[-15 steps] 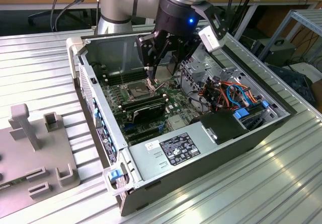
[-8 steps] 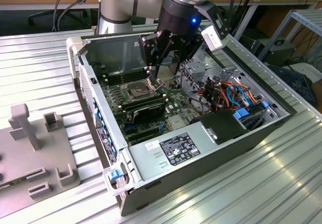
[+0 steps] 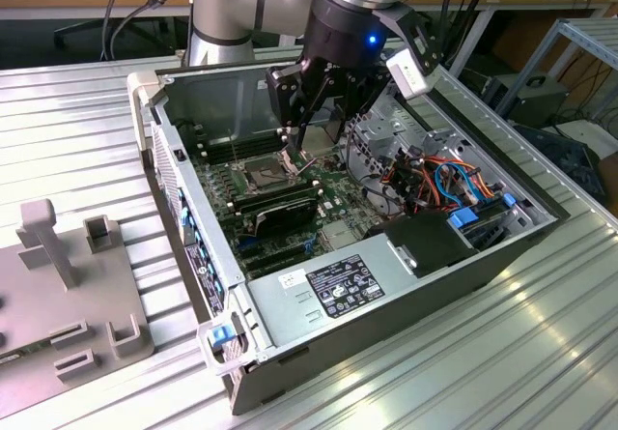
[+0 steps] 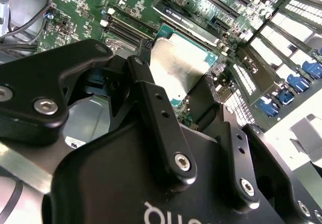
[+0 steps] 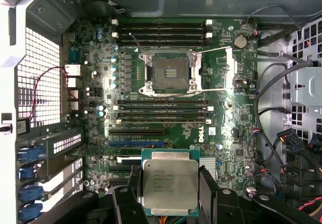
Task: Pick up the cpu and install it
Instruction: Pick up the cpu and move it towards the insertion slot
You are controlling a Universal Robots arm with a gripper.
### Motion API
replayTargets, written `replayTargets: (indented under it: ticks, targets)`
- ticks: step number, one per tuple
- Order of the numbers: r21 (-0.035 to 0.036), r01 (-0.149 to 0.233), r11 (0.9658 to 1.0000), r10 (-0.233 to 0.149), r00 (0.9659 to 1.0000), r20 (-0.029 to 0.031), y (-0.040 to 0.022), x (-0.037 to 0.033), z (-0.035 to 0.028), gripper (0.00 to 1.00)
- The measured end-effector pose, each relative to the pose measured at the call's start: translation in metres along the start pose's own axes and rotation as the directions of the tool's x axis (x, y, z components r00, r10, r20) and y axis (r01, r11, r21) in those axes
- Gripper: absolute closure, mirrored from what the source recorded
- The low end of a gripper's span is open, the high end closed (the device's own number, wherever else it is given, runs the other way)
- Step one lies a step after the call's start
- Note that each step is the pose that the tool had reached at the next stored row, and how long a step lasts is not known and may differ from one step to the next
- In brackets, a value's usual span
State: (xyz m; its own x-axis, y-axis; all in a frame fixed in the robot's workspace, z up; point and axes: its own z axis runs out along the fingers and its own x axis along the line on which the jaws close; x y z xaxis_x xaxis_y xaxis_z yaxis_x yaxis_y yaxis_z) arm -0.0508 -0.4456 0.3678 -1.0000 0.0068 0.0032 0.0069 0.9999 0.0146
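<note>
Claw sits upper middle in the exterior view, hanging inside the open computer case over the motherboard. It's pinching the cpu. My black fingers press on two opposite edges, and the silver-grey lid faces the first wrist camera. The second wrist view shows the same grip from an angle, with the chip flat between the fingers. The cpu is up in the air, clear of the board. The socket has its contact field bare and its thin wire levers swung out to one side. In the first wrist view, rows of memory slots lie between the socket and the cpu. The case lies on its side on the ribbed metal tabletop. A grey fixture is at the exterior view's left, near the case.
</note>
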Motion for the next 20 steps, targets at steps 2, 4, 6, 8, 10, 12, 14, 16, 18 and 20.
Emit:
replayTargets:
  ticks: [2,4,6,8,10,12,14,16,18,20]
  targets:
    - [0.0000,0.000,1.0000,0.000,1.0000,0.0000,0.0017,0.0001,0.0001,0.45]
    - [0.0001,0.000,1.0000,0.000,1.0000,0.0001,0.0042,0.0002,0.0002,0.45]
    - [0.0000,0.000,1.0000,0.000,1.0000,0.0000,0.0078,0.0002,0.0005,0.45]
    - [0.0000,0.000,1.0000,0.000,1.0000,0.0000,0.0130,0.0002,0.0010,0.45]
    - [0.0001,0.000,1.0000,0.000,1.0000,0.0000,0.0176,0.0003,0.0014,0.45]
    - [0.0002,0.000,1.0000,0.000,1.0000,0.0000,0.0434,0.0004,0.0037,0.45]
    - [-0.0001,0.000,1.0000,0.000,1.0000,0.0001,0.0450,0.0005,0.0041,0.45]
    - [0.0000,0.000,1.0000,0.000,1.0000,-0.0001,0.0464,0.0004,0.0043,0.45]
    - [0.0000,0.000,1.0000,0.000,1.0000,0.0000,0.0465,0.0004,0.0043,0.45]
    - [0.0001,0.000,1.0000,0.000,1.0000,0.0000,0.0466,0.0005,0.0043,0.45]
